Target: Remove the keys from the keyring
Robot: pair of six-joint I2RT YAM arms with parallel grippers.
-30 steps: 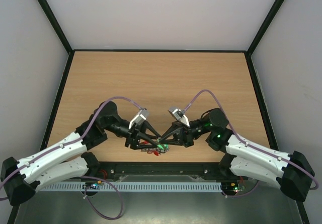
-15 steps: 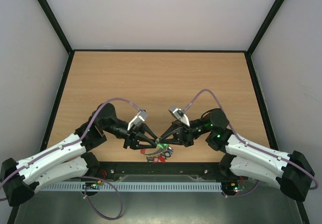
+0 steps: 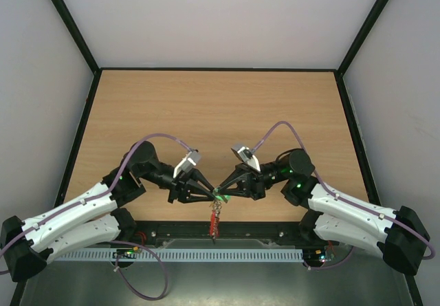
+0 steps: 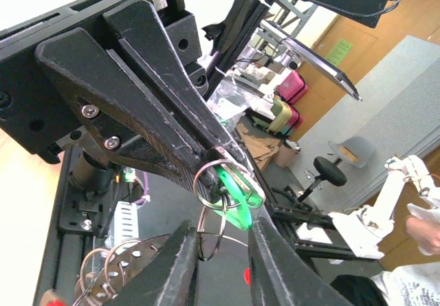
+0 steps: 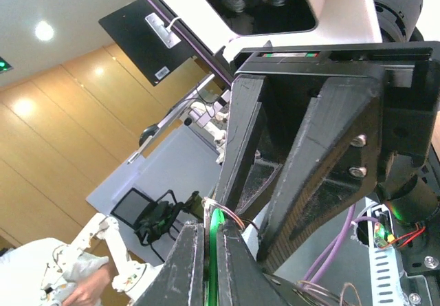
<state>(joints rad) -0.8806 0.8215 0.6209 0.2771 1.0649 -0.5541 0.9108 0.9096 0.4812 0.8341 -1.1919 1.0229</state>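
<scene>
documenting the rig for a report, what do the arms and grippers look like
The left arm and right arm: white shells, black joints and bases, a purple cable looping along each. The right one shows green lights. The left gripper and right gripper: black, two tapering wedge fingers.

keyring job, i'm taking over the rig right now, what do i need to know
Right gripper: shut on the green key.
Left gripper: tip to tip with it, jaws slightly apart around a small ring; grip unclear.
Keys: hang in a bunch below both grippers, past the near edge of the table; the keyring dangles with them.
Done: bunch is off the table; no freed key in view.
Left: work every key off the keyring.
</scene>
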